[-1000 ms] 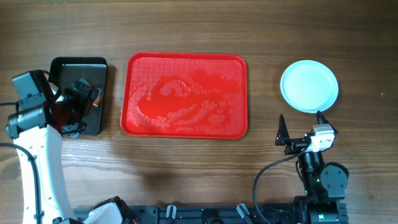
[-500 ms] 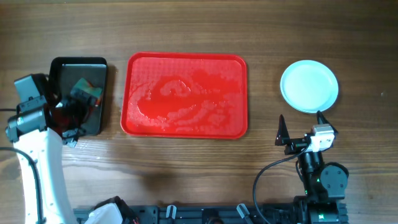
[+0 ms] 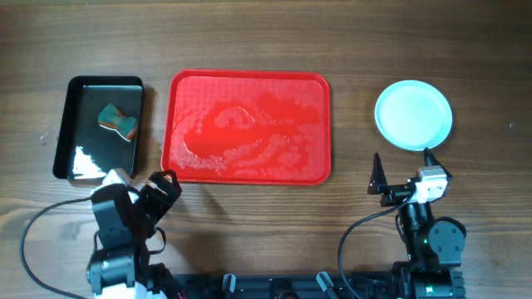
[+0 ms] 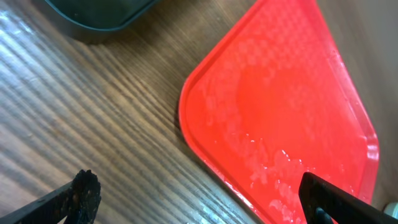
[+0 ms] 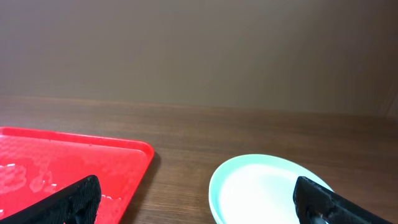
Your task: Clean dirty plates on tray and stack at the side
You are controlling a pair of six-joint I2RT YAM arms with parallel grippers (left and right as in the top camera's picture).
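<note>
The red tray (image 3: 249, 126) lies in the middle of the table, wet and with no plates on it; it also shows in the left wrist view (image 4: 280, 118) and the right wrist view (image 5: 68, 162). The pale mint-white plates (image 3: 413, 115) sit in one stack at the right, also seen in the right wrist view (image 5: 261, 190); how many are in the stack I cannot tell. My left gripper (image 3: 158, 195) is open and empty near the tray's front left corner. My right gripper (image 3: 403, 170) is open and empty just in front of the plates.
A smaller black tray (image 3: 83, 158) at the left holds a teal and orange sponge (image 3: 117, 121). Its corner shows in the left wrist view (image 4: 99, 12).
My left arm has pulled back from over the black tray to the table's front, leaving the sponge lying in the black tray. The right arm has not moved.
</note>
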